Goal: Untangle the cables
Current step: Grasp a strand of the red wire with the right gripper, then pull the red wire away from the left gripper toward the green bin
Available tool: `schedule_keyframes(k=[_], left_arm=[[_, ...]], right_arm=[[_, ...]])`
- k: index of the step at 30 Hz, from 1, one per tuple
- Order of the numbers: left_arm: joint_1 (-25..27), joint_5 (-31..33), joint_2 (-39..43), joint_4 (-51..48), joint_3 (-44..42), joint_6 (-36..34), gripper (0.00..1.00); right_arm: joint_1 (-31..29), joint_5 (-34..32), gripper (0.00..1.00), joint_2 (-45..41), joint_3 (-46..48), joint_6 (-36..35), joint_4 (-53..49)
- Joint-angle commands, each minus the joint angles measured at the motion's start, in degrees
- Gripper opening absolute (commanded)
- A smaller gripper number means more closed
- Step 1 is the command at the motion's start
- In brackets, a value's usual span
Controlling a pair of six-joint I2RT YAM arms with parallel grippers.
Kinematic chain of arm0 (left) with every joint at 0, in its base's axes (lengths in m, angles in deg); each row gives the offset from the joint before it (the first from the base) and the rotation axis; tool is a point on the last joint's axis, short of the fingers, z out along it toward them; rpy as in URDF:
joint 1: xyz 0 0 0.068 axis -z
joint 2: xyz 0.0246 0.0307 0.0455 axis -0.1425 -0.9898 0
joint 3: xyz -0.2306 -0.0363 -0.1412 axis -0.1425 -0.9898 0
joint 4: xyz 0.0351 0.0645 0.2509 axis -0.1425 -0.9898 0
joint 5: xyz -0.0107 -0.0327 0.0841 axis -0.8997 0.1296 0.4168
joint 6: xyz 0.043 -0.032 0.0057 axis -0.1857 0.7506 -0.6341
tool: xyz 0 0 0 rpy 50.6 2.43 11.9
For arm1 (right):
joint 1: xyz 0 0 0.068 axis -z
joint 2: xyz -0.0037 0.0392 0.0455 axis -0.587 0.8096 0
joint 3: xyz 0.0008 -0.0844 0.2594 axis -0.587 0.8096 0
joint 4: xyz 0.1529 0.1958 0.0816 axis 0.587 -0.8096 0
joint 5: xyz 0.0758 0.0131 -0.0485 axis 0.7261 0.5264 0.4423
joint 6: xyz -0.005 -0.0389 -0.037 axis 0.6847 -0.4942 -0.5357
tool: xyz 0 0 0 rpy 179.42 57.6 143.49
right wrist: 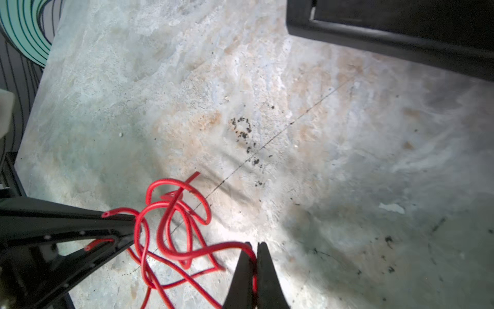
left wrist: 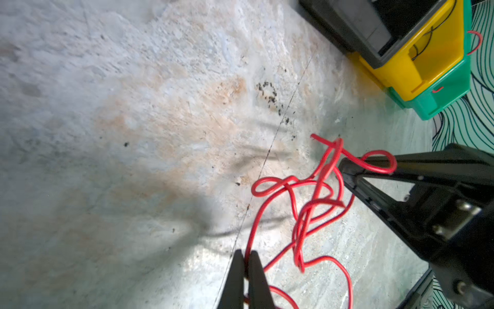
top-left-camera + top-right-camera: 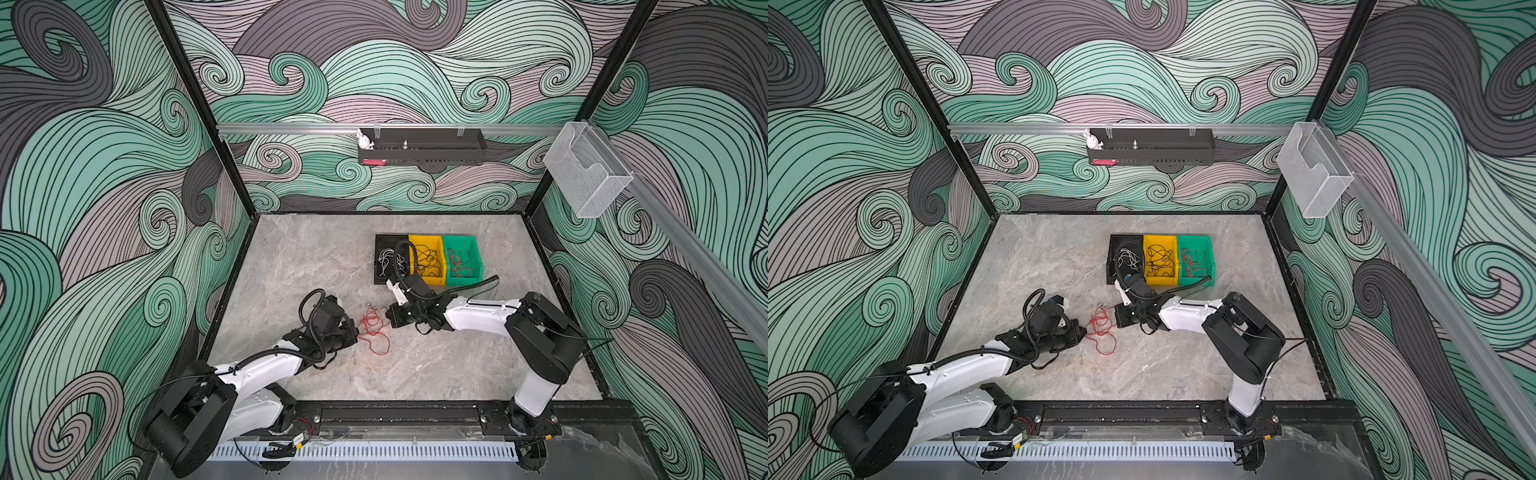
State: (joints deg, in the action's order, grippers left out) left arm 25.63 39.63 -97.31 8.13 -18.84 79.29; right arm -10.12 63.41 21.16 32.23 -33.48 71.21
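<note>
Several red cables [image 3: 374,328] lay in a loose tangle on the stone-look table [image 3: 291,270], between the two arms. The left gripper [image 2: 247,258] was closed on one strand at the tangle's left edge. The right gripper [image 1: 254,250] was pinched on another loop at its right edge, and both sets of tips were low by the table. Beyond the tangle, toward the back wall and slightly right, three bins stood touching in a row. A black bin [image 3: 377,266] held white cables [image 3: 386,259], a yellow bin [image 3: 434,281] held black cables [image 3: 428,259], and a green bin [image 3: 467,281] held red strands [image 3: 459,264]. The right arm's corrugated hose [image 3: 395,262] arched over the black bin, hiding part of its contents. Farther behind the tangle, a black wall tray [image 3: 422,160] carried a small white rabbit figure [image 3: 365,140] at its left end.
</note>
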Motion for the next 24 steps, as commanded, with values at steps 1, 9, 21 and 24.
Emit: schedule_keyframes(k=[1,9,21,24], left_arm=[[-0.69,3.18,1.07,-3.76,-1.05,0.51,0.00],[-1.79,4.20,2.62,-5.45,-1.70,0.91,0.00],[-3.52,5.98,4.60,-8.60,-2.09,1.02,0.00],[-4.19,7.80,6.14,-9.90,-2.61,1.48,0.00]], right_arm=[[1.71,-6.82,0.06,-2.27,1.32,-2.10,-5.13],[5.50,-11.34,0.06,-4.58,3.40,-2.46,-8.98],[8.07,-11.95,0.06,-6.69,5.16,-3.14,-10.60],[9.27,-11.76,0.06,-8.06,5.79,-2.89,-11.07]])
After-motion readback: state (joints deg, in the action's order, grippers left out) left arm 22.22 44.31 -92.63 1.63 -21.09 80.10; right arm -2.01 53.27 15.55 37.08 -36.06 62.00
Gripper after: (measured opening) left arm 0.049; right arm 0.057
